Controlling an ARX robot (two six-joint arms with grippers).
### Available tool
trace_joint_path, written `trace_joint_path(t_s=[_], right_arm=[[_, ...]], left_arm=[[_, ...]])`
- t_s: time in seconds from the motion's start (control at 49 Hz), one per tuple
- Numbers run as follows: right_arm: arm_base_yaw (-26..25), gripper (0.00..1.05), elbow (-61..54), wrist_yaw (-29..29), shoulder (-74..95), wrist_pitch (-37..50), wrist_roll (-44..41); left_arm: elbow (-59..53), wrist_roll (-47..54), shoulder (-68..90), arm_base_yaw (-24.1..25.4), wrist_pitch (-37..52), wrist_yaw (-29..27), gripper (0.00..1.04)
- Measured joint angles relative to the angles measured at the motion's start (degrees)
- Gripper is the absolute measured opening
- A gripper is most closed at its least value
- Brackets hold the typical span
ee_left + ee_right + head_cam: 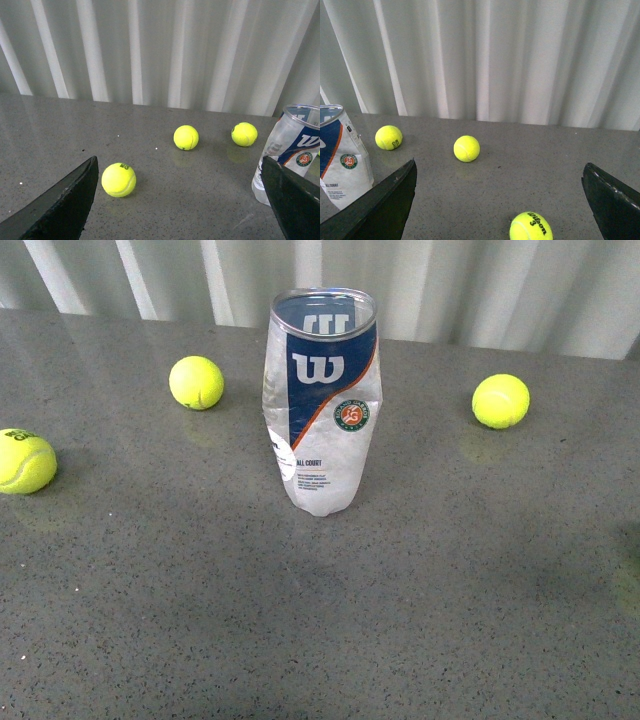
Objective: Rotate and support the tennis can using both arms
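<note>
Locate the tennis can (pixel 322 400) first: it stands upright on the grey table (pixel 320 620), open mouth up, with the blue "W" label and round emblem facing the front camera. Its clear wall is creased and narrows toward the base. Neither arm appears in the front view.

Left hand (pixel 180 200): the two black fingers (pixel 60 205) are spread wide apart and hold nothing. In the left wrist view the can (pixel 290 150) stands ahead of the hand, to the outside of one finger, which overlaps its lower edge in the picture. You cannot tell from this view whether that finger touches the can. One tennis ball (pixel 119 179) lies just beside the other finger, inside the gap; two further balls (pixel 186 137) (pixel 244 134) lie farther ahead.

Right hand (pixel 500 200): the fingers (pixel 382 205) are likewise wide apart and hold nothing. In the right wrist view the can (pixel 342 155) stands ahead of the hand and outside one finger, close to it, with the finger covering the can's lower corner; contact cannot be confirmed. One ball (pixel 530 226) lies between the fingers, nearer the far finger; two more (pixel 466 148) (pixel 388 137) lie ahead of the hand.

The can therefore stands between the two hands, outside both grips. A pale pleated curtain (pixel 490 55) backs the table.
</note>
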Motion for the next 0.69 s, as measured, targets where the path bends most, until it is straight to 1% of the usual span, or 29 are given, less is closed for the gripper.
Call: trace_joint_path(t_s=[0.695], right_arm=[[0.00,0.98,0.00,0.00,0.00,0.00,0.00]], left_arm=[[0.00,0.00,0.00,0.00,0.00,0.00,0.98]])
